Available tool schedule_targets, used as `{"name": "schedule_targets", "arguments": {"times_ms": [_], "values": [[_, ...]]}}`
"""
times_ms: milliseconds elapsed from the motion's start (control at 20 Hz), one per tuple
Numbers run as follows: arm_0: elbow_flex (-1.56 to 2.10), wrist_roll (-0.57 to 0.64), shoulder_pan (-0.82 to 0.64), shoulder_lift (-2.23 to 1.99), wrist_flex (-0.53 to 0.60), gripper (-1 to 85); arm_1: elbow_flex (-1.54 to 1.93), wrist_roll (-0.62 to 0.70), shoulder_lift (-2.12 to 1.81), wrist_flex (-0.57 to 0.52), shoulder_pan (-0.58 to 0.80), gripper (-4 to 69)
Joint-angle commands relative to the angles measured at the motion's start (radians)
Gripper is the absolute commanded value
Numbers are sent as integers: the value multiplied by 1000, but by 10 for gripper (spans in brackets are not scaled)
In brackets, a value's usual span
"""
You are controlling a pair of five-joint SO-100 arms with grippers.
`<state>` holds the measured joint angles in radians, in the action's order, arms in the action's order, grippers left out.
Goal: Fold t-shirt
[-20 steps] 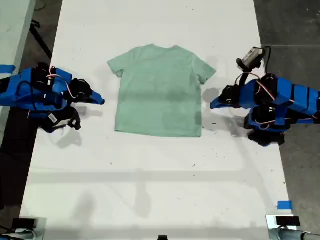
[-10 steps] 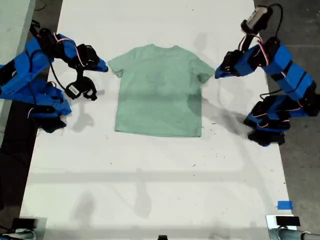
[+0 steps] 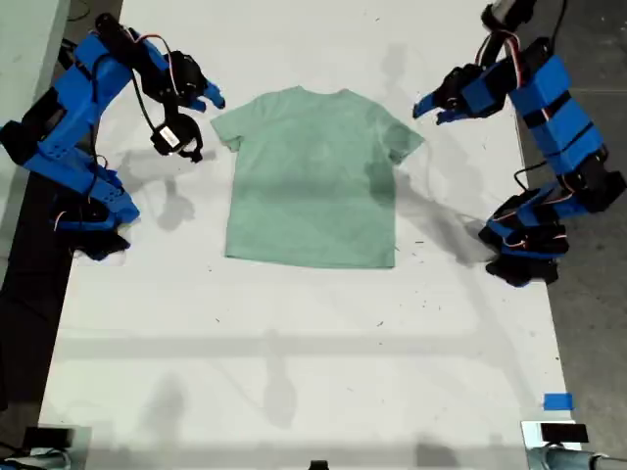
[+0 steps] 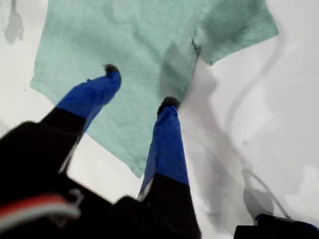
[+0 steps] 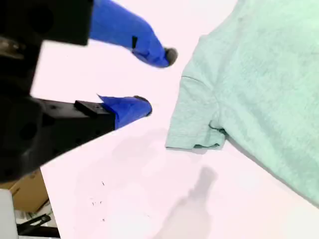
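Bench (image 3: pixel 294 372) with t-shirt (image 3: pixel 312 176) laid flat, front up, at centre.
White bench carries the pale mint-green t-shirt, neck toward the exterior view's top, sleeves spread. My first gripper (image 3: pixel 428 108) hangs above the sleeve on the exterior view's right, jaws parted, grasping nothing. My second gripper (image 3: pixel 211 101) hangs just beside the opposite sleeve, likewise parted and empty.

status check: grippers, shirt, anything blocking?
My first gripper open, above the t-shirt near a sleeve. My second gripper open, over bare table beside the other sleeve. T-shirt flat, unfolded. Nothing in the way.
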<state>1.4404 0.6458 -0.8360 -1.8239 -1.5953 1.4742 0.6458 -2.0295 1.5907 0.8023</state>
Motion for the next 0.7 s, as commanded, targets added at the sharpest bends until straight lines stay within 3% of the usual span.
{"name": "schedule_targets", "arguments": {"times_ms": [0, 350, 650], "values": [[-58, 54, -26, 2, 14, 292, -43, 57, 14, 12, 41, 337], [63, 121, -112, 103, 193, 321, 63, 225, 80, -98, 186, 367], [71, 132, -146, 287, 293, 323, 216, 311, 179, -311, 255, 370]]}}
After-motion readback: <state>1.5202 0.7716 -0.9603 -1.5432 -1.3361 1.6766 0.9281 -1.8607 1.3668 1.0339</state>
